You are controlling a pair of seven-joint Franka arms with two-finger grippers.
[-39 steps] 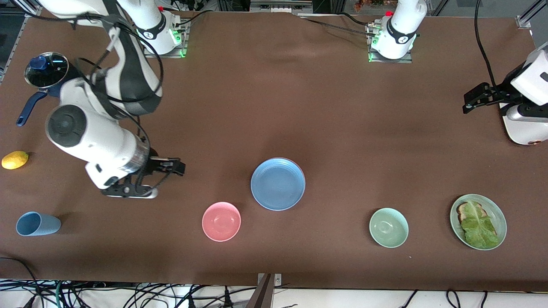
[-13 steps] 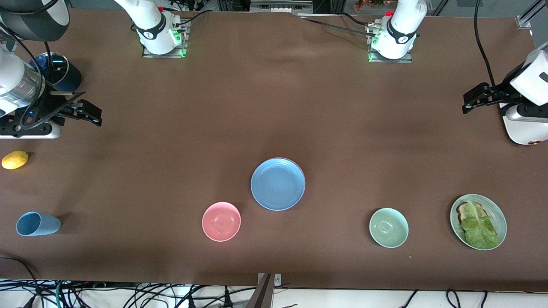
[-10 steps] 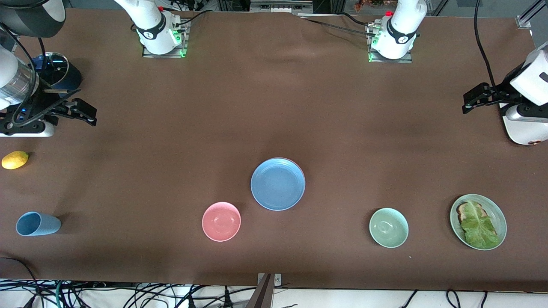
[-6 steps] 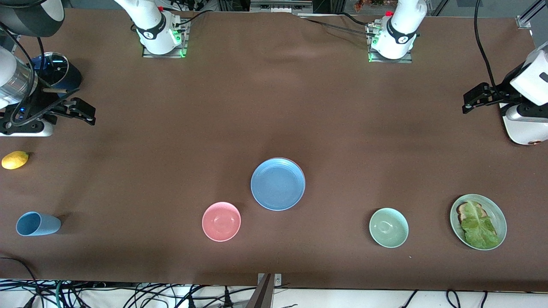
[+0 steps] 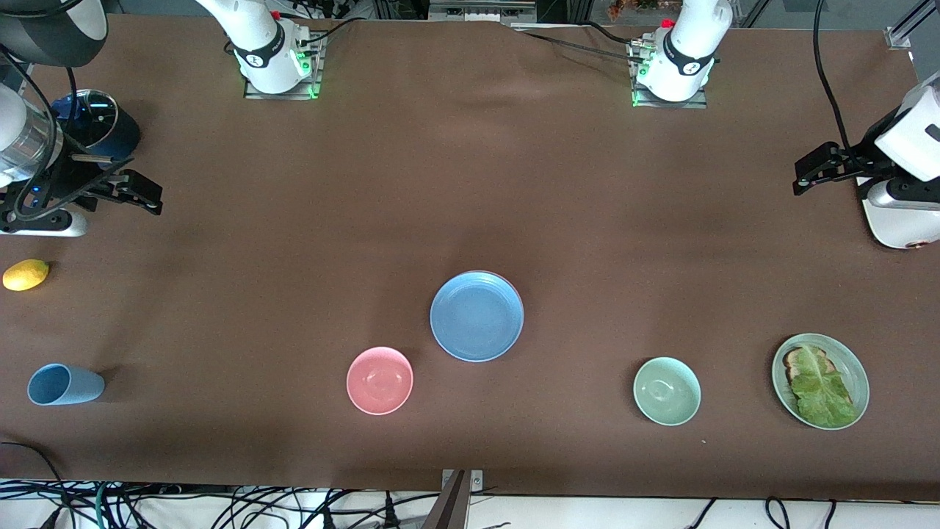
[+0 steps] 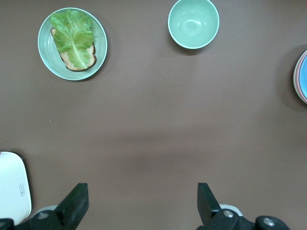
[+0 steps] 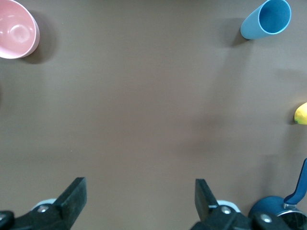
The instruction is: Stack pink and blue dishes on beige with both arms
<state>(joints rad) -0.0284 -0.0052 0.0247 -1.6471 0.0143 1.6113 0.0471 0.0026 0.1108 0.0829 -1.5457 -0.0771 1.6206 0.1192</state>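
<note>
The blue plate [image 5: 476, 316] lies flat in the middle of the table. A thin pink rim [image 5: 516, 288] peeks out from under it, so the pink plate sits beneath. In the left wrist view the stack's edge [image 6: 302, 76] shows blue over pink. The beige plate is hidden. My right gripper [image 5: 146, 195] hangs open and empty over the table at the right arm's end, near the pot; its open jaws [image 7: 140, 199] frame bare cloth. My left gripper [image 5: 811, 170] waits open and empty over the left arm's end, also [image 6: 142, 203] above bare cloth.
A pink bowl [image 5: 380, 380] sits nearer the camera than the stack. A mint bowl [image 5: 667, 391] and a green plate [image 5: 777, 378] with toast and lettuce lie toward the left arm's end. A blue cup [image 5: 64, 384], a lemon [image 5: 26, 274] and a lidded blue pot [image 5: 92, 121] lie at the right arm's end.
The right arm has pulled away from near the pink bowl to the right arm's end of the table, and is now still. The left arm and the dishes have not moved.
</note>
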